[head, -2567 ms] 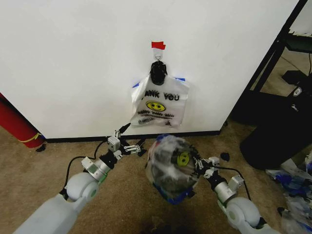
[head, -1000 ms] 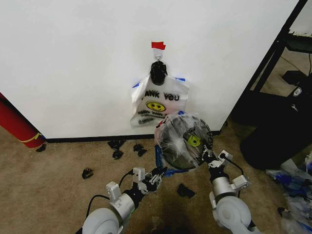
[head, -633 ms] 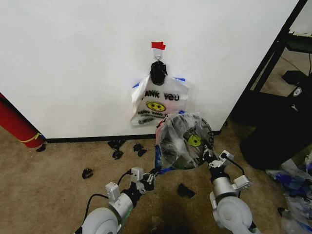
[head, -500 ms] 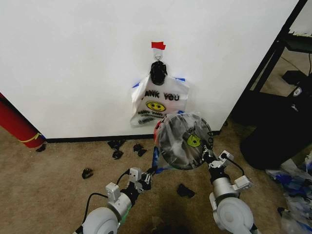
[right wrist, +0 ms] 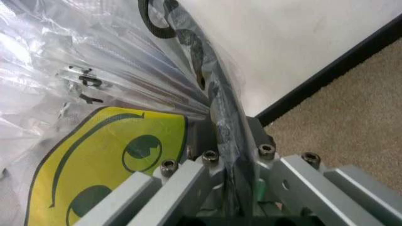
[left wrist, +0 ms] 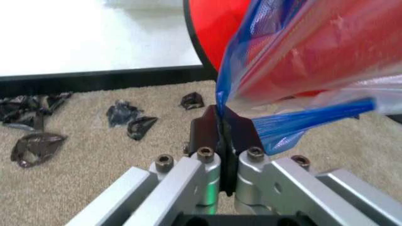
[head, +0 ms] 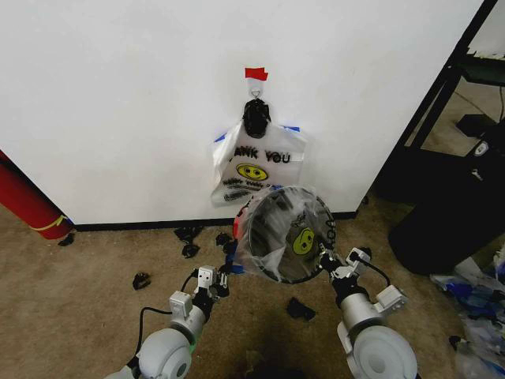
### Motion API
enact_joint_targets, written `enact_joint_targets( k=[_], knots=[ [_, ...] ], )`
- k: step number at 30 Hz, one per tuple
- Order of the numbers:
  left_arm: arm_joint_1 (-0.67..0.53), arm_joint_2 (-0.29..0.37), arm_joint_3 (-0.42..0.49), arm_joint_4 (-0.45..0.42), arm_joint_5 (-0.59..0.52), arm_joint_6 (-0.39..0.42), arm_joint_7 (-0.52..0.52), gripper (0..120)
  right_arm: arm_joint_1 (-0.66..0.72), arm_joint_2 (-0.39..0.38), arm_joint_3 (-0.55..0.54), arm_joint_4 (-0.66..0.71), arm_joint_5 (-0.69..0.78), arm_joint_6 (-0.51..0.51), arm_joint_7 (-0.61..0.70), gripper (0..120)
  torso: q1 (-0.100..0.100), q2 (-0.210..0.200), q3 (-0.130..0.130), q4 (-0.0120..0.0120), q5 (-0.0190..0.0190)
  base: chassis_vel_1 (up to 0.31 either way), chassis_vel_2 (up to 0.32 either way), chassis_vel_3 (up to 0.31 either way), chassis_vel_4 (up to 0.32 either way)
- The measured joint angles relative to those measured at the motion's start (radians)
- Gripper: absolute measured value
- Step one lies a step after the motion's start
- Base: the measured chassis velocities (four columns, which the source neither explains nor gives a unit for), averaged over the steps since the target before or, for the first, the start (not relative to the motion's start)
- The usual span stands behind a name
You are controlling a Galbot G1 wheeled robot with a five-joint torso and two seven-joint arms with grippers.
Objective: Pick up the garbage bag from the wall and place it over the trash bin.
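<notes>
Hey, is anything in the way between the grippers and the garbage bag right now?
Nothing visible. The left gripper is shut on the garbage bag at a blue edge, and the right gripper is shut on its clear plastic at the trash bin rim.

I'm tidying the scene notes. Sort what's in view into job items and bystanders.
Job items:
- garbage bag, stretched over the trash bin
- trash bin, tipped up, mouth facing the camera
- left claw, shut on the bag's blue edge
- right claw, shut on bag and bin rim

Lying about:
- wall
- THANK YOU bag on the hook
- black scraps on the carpet
- red roll
</notes>
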Motion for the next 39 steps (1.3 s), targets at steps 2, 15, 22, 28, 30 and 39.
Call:
enact_joint_targets(
  k=[2, 15, 22, 28, 30, 39],
  knots=[
    [0.015, 0.019, -0.005, -0.006, 0.004, -0.013, 0.048, 8, 0.014, 0.006, -0.003, -0.018, -0.001, 0.002, 0.002, 0, 0.0, 0.0, 0.0, 0.0002, 0.0, 0.0, 0.0, 0.0, 0.0],
    [0.059, 0.083, -0.079, 0.02, 0.266, -0.143, 0.175, 53, 0.085, 0.036, -0.002, -0.146, -0.018, 0.03, -0.003, 0, 0.0, 0.0, 0.0, 0.0002, -0.0001, 0.0, 0.0, 0.0, 0.0],
    [0.079, 0.081, -0.069, -0.17, 0.259, -0.09, -0.088, 76, 0.091, 0.04, -0.038, -0.219, -0.213, 0.105, -0.079, 0, 0.0, 0.0, 0.0, -0.0002, 0.0, 0.0, 0.0, 0.0, 0.0],
    [0.129, 0.053, -0.027, -0.394, 0.071, -0.035, -0.096, 55, 0.114, 0.04, -0.095, -0.269, -0.369, 0.158, -0.123, 0, 0.0, 0.0, 0.0, 0.0001, 0.0003, 0.0, 0.0, 0.0, 0.0],
    [0.145, 0.021, 0.0, -0.433, 0.042, -0.003, -0.075, 47, 0.122, 0.042, -0.116, -0.289, -0.431, 0.177, -0.138, 0, 0.0, 0.0, 0.0, 0.0002, 0.0003, 0.0, 0.0, 0.0, 0.0],
    [0.091, -0.025, 0.064, -0.389, 0.042, 0.057, -0.082, 13, 0.157, 0.042, -0.162, -0.351, -0.553, 0.219, -0.149, 0, 0.0, 0.0, 0.0, 0.0001, 0.0001, 0.0, 0.0, 0.0, 0.0]
  ],
)
